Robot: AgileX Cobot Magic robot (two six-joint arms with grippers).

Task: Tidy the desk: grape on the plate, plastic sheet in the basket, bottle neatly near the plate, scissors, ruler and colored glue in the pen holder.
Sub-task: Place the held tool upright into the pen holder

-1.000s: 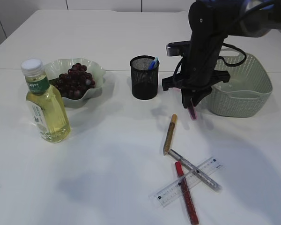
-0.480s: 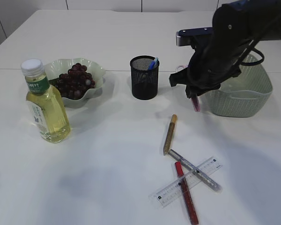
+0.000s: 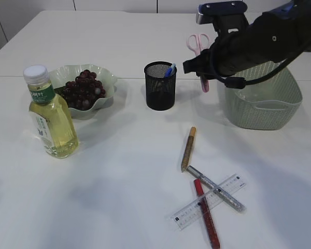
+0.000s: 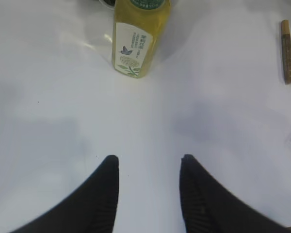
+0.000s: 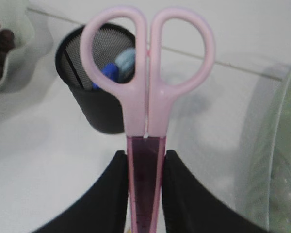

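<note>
My right gripper (image 5: 144, 158) is shut on the pink scissors (image 5: 146, 92), handles pointing away from the wrist; in the exterior view the scissors (image 3: 199, 46) hang in the air right of the black mesh pen holder (image 3: 159, 86), which holds a blue item. Grapes (image 3: 82, 88) lie on the green plate (image 3: 107, 79). The bottle (image 3: 48, 114) stands left of the plate. A clear ruler (image 3: 207, 202), a gold glue pen (image 3: 187, 148), a silver one (image 3: 216, 188) and a red one (image 3: 206, 212) lie on the table. My left gripper (image 4: 148, 162) is open and empty over bare table near the bottle (image 4: 138, 36).
A pale green basket (image 3: 264, 98) stands at the right, under and behind my right arm. The table is white. No plastic sheet shows clearly in any view.
My right arm has risen, lifting the scissors higher and closer to the pen holder's side. Other objects have not moved.
</note>
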